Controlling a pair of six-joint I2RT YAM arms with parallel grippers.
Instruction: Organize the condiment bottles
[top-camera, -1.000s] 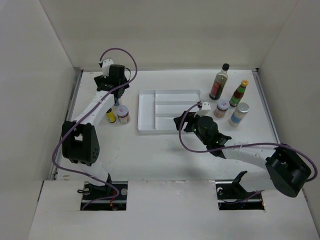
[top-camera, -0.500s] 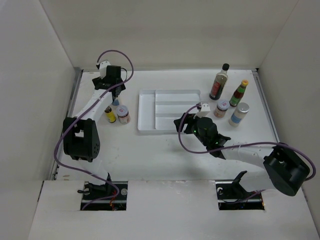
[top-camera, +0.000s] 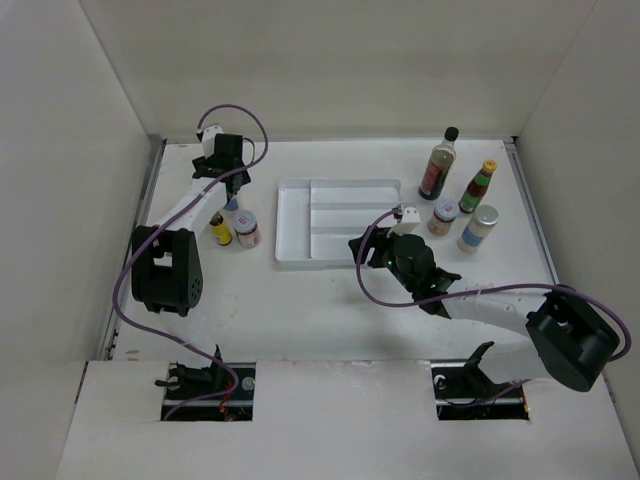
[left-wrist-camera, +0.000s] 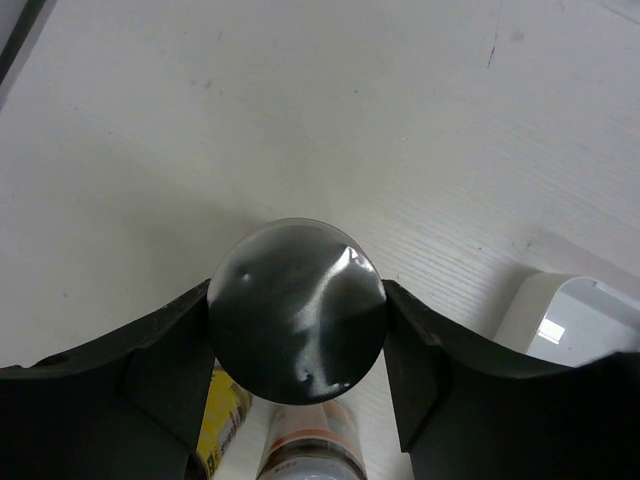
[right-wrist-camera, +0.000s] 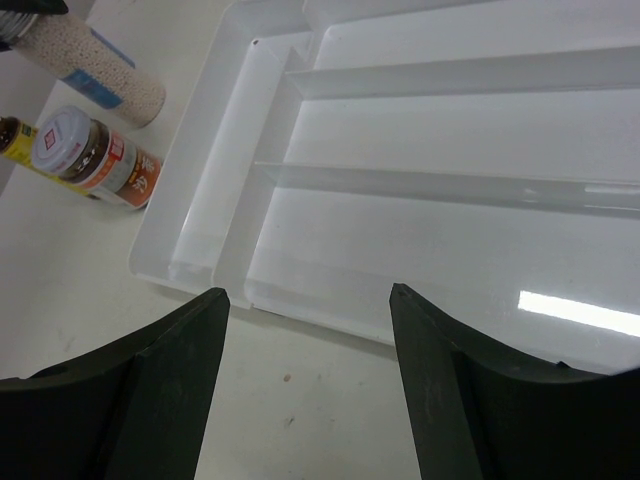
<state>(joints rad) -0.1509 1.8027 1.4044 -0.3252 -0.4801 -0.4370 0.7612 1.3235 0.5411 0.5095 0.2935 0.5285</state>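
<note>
Left gripper (left-wrist-camera: 297, 292): closed narrow on the cap of one silver-capped clear shaker (left-wrist-camera: 296, 345); one finger touches each side of the cap; I judge the hold from above is chosen so that the shaker travels upright and nothing spills.
Held shaker: to the left of the white divided tray (top-camera: 296, 222), near its far left corner, directly under the gripper; I cannot tell whether its base rests on the bench (top-camera: 300, 300) or hangs just above it.
Red-labelled jar (top-camera: 246, 230) and tiny brown yellow-labelled bottle (top-camera: 220, 229): also left of the tray, close side by side, just on the near side of the held shaker; no gripper touches them; they probably wait there because the arm takes one thing at a time.
Right gripper (right-wrist-camera: 307, 295): wide open and holding nothing; it is above the near edge of the tray and faces the compartments; probably it is kept there ready for the bottles on the tray's right side.
Tray compartments: nothing lies in those that are visible; by my judgement the sorting is only at its beginning, and the held shaker needs a short move to the right to reach a compartment.
Group right of the tray: tall dark black-capped bottle (top-camera: 437, 165), green yellow-capped bottle (top-camera: 478, 187), second red-labelled jar (top-camera: 445, 216), second silver-capped shaker (top-camera: 478, 228); all stand upright; none is gripped.
</note>
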